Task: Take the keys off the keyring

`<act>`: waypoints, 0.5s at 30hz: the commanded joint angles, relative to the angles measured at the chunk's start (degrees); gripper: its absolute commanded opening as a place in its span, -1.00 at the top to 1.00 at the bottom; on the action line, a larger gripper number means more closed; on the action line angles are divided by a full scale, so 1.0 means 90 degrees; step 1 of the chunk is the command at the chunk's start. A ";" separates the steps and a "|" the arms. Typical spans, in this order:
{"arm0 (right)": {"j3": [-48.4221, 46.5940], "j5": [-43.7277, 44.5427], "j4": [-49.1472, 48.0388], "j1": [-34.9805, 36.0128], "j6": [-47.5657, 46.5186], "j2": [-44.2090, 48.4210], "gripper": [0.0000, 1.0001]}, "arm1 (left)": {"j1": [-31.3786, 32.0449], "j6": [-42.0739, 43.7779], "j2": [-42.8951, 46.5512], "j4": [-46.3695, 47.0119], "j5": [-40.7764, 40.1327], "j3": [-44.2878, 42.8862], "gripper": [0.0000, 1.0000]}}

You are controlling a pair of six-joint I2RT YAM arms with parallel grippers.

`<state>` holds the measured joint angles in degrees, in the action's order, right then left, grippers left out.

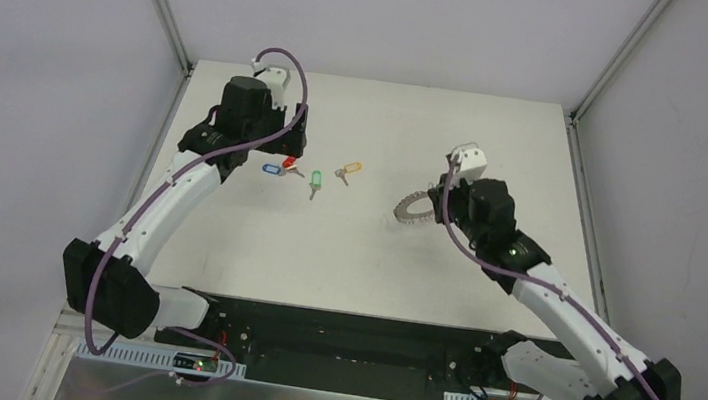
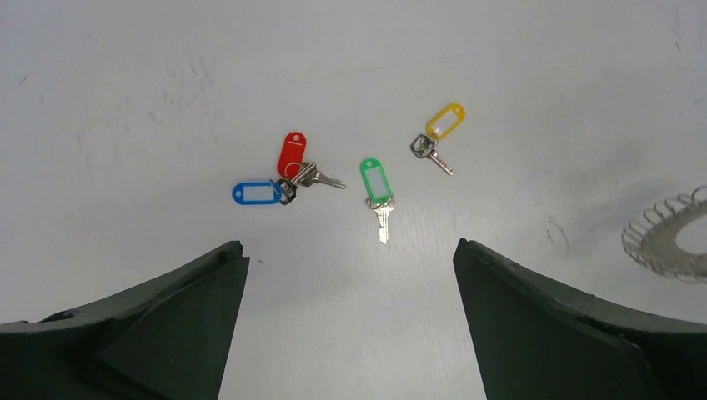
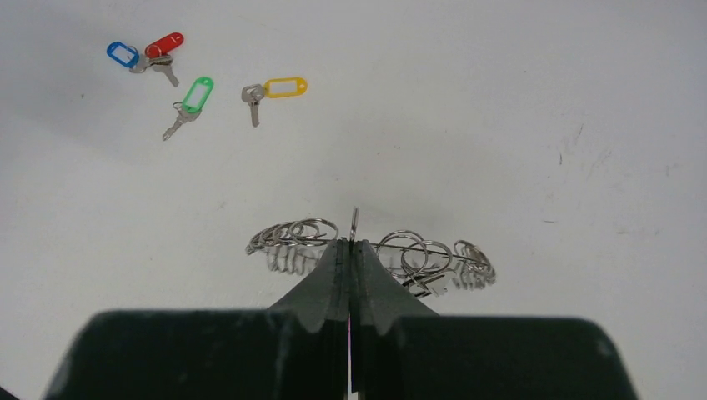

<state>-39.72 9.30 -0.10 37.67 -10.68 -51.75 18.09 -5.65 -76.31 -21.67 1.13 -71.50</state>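
Four keys lie loose on the white table: the blue-tagged key [image 2: 257, 192] and the red-tagged key [image 2: 292, 152] touch each other, with the green-tagged key [image 2: 376, 179] and the yellow-tagged key [image 2: 445, 121] to their right. My left gripper [image 2: 350, 248] hangs open above the table just short of them, with nothing between its fingers. The keyring [image 3: 400, 246], silver with a fringe of wire loops, is pinched at its near edge by my right gripper [image 3: 353, 242], which is shut on it. The ring hangs tilted over its shadow. In the top view the keyring [image 1: 416, 210] is right of the keys [image 1: 315, 181].
The table's metal frame posts [image 1: 165, 12] rise at the back corners, with grey walls on both sides. Both arm bases sit on a black rail [image 1: 345, 335] at the near edge. Faint scuff marks [image 3: 575, 137] dot the tabletop.
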 commanded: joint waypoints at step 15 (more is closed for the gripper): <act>-0.3886 0.1175 -0.0033 -0.1407 0.1628 -0.3671 -0.98 | 0.0070 -0.2177 0.1338 0.0211 -0.1972 0.0643 -0.98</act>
<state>-69.89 10.66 3.25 25.19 -0.78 -88.51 18.39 -17.74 -65.78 -21.54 -9.69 -64.55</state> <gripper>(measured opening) 0.988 0.990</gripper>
